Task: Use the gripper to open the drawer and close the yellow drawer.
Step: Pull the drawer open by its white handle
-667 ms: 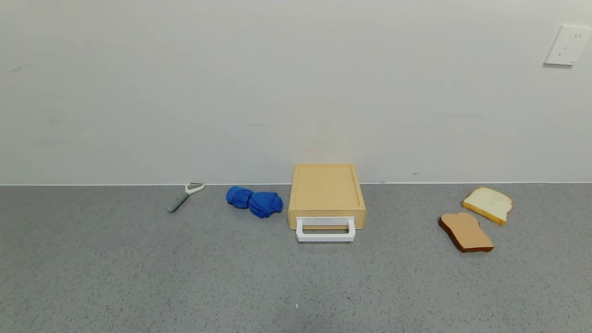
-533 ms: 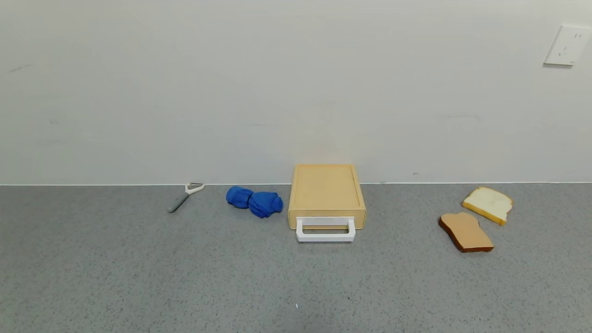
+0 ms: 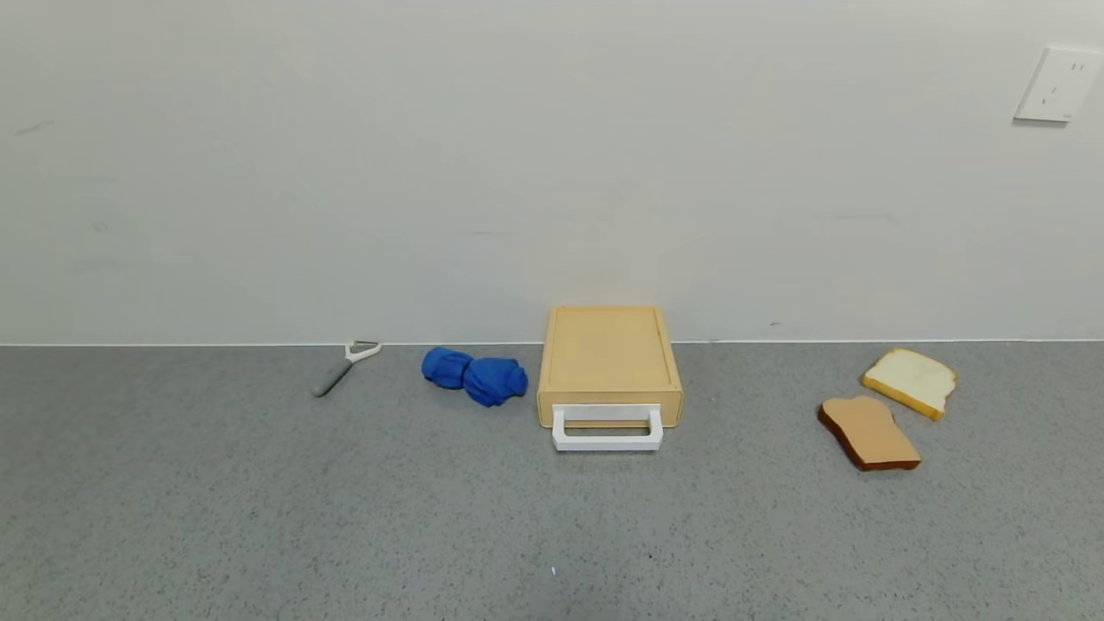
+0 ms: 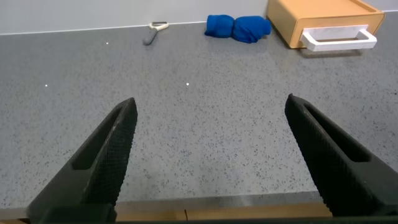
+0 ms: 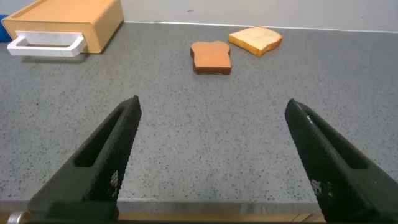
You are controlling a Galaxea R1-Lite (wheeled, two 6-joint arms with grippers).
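The yellow-tan drawer [image 3: 609, 358] stands on the grey counter against the wall, its tray pushed in and its white loop handle [image 3: 607, 429] facing me. It also shows in the left wrist view [image 4: 323, 22] and in the right wrist view [image 5: 65, 23]. Neither arm shows in the head view. My left gripper [image 4: 211, 106] is open and empty over the counter's near edge, far from the drawer. My right gripper [image 5: 214, 107] is open and empty over the near edge too.
A blue crumpled cloth [image 3: 475, 375] lies just left of the drawer, a peeler [image 3: 345, 363] farther left. A brown bread slice [image 3: 867, 433] and a white bread slice [image 3: 911, 380] lie at the right. A wall socket [image 3: 1057, 84] is at the upper right.
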